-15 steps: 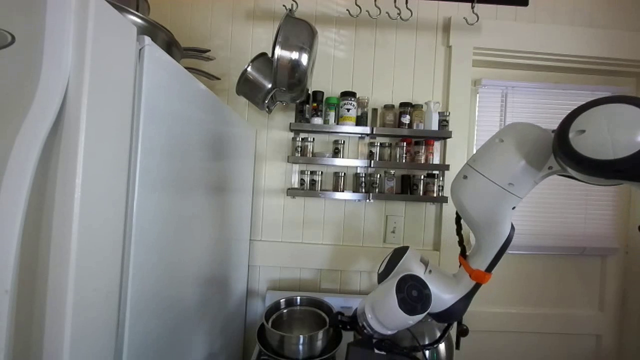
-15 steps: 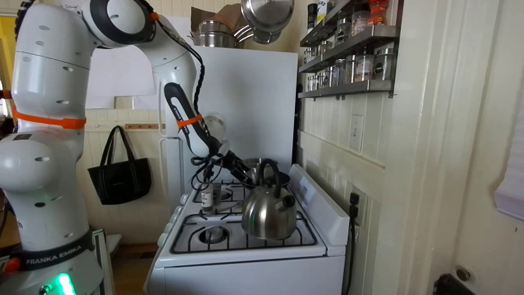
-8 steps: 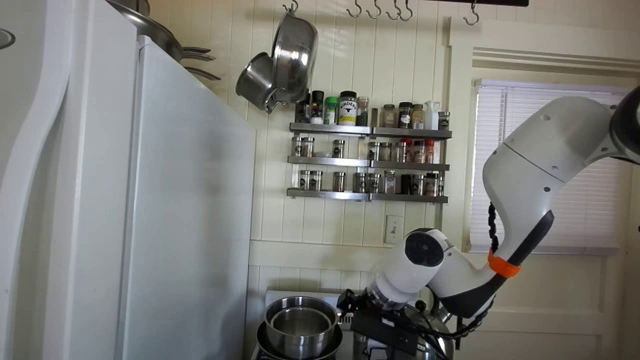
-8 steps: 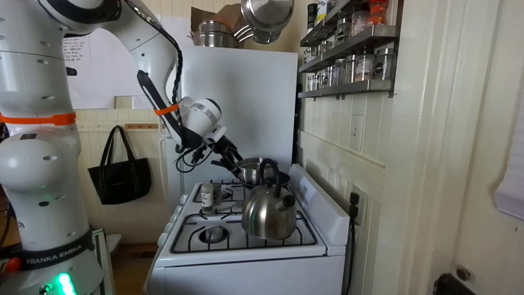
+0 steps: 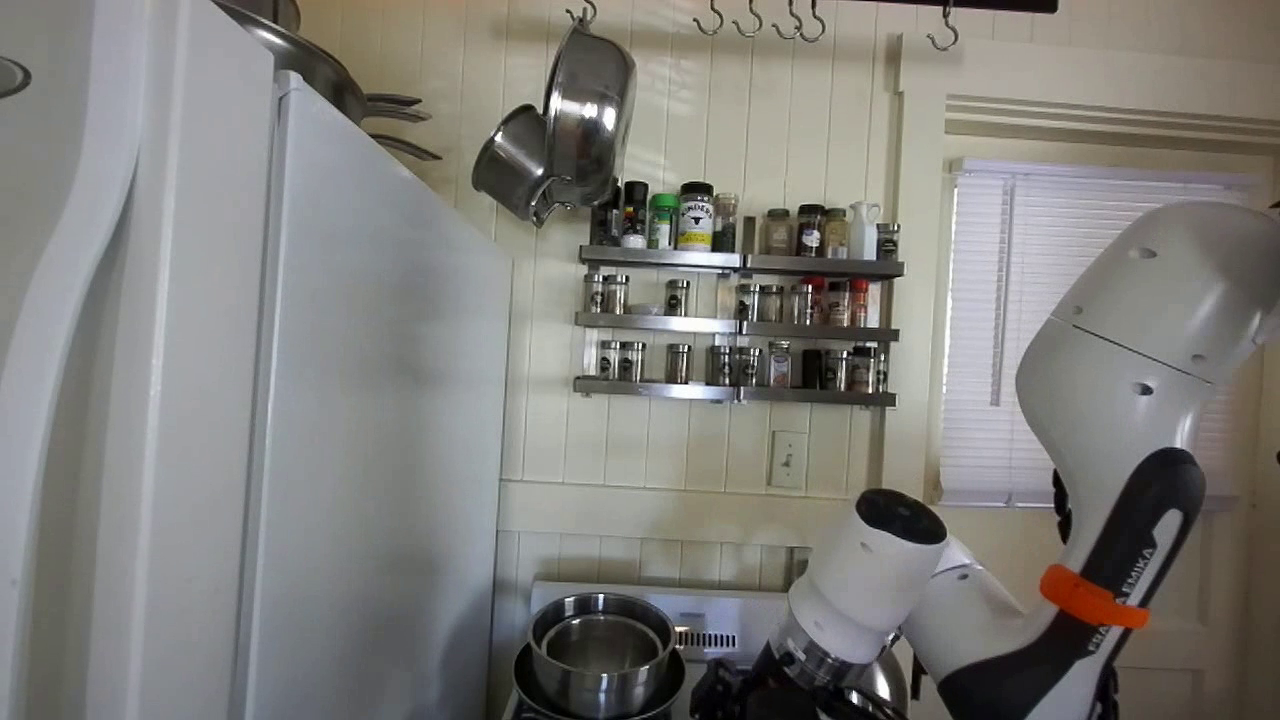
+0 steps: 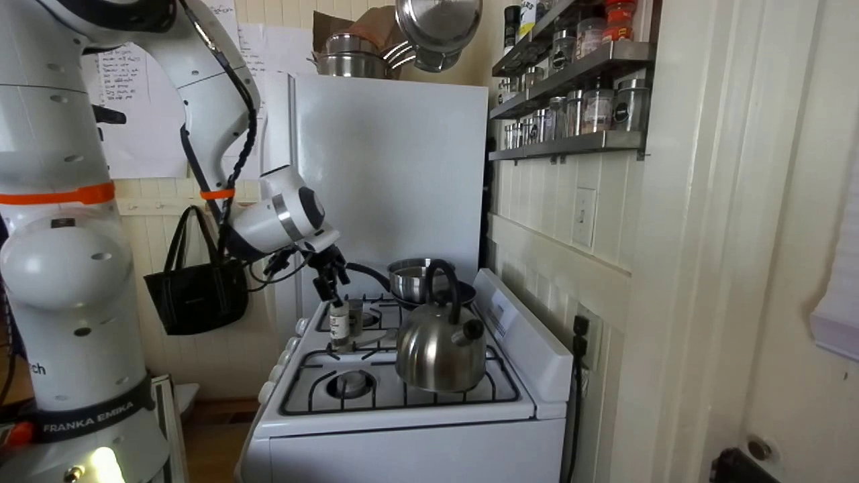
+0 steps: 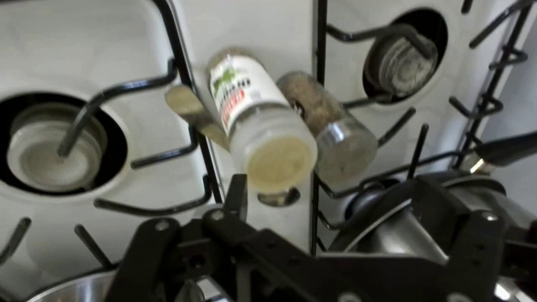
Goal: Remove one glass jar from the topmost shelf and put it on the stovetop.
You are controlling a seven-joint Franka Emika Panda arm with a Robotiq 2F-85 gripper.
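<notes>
Since half a second ago, the robot arm (image 5: pixel 870 585) has swung away from the nested steel bowls (image 5: pixel 600 690), bringing the pincer (image 7: pixel 333 182) over to a pale-lidded spice jar (image 7: pixel 262 121) on the stovetop surface (image 7: pixel 251 21); the base light (image 6: pixel 106 463) has gone from green to pale yellow. The pincer is released, its fingers (image 7: pixel 238 193) standing well apart. Just beyond the fingertips in the wrist view is this jar, its label carrying green and red print. In an exterior view the fingertips overlap its top; whether they touch it, I cannot tell. Just beside it is a silver-lidded glass jar (image 7: pixel 327 121) with brown contents. Both sit between the burner grates (image 7: pixel 321 25), and which of the two is the task's jar cannot be told. A spoon-like object (image 7: pixel 188 109) is partly hidden by the pale-lidded spice jar. The bowls sit in a dark frying pan (image 5: pixel 674 682), and a steel kettle (image 6: pixel 439 352) stands upright on a grate. On the wall, the topmost shelf (image 5: pixel 660 258) of the metal spice rack (image 5: pixel 690 323) carries a row of bottles and jars (image 5: pixel 810 235), one of them capped in green.
</notes>
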